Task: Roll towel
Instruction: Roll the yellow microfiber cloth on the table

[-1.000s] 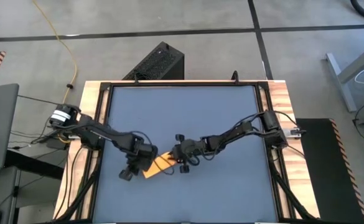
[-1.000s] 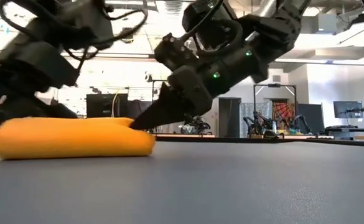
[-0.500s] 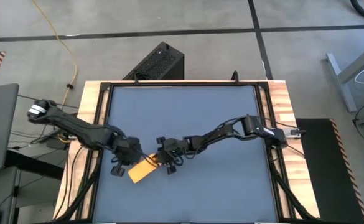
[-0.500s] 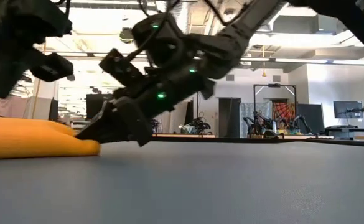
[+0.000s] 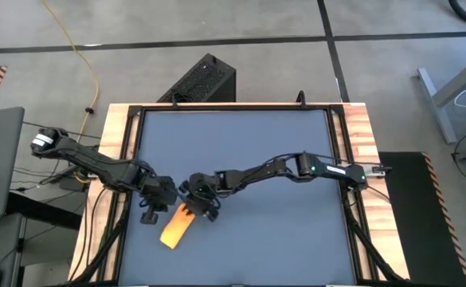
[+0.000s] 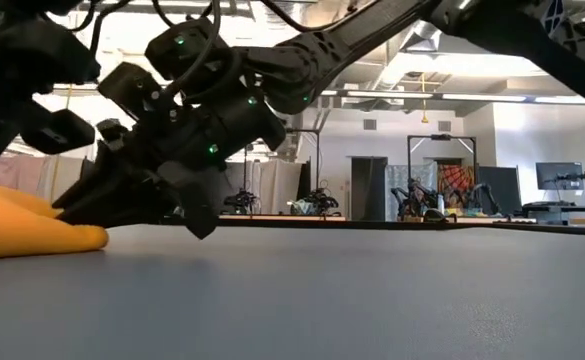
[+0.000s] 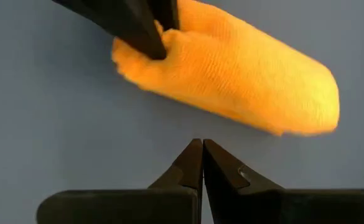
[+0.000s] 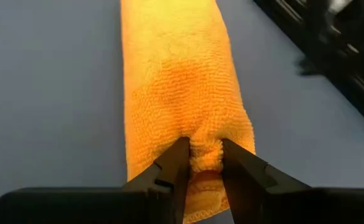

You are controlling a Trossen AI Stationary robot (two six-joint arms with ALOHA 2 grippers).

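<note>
Nearest the front edge of the desk (image 5: 296, 159), toward its left side, the towel (image 5: 176, 227) lies as a narrow yellow-orange roll, slanting toward the front-left corner, its layers already wound into a compact tube. At its nearer-to-centre end the right hand (image 5: 193, 203) pinches a fold of the towel's edge between its two fingers (image 8: 172, 165), the cloth bunched in the gap between them. Just beside it, on the left of the roll, the left hand (image 5: 149, 217) hangs with its fingers pressed together, holding nothing and clear of the cloth. The rolling looks close to done: this seems the finishing step, with the roll being held in shape or set in place. The next move probably calls for a gentle release of the pinched fold without dragging it loose, since the soft cloth could spring open once let go.
</note>
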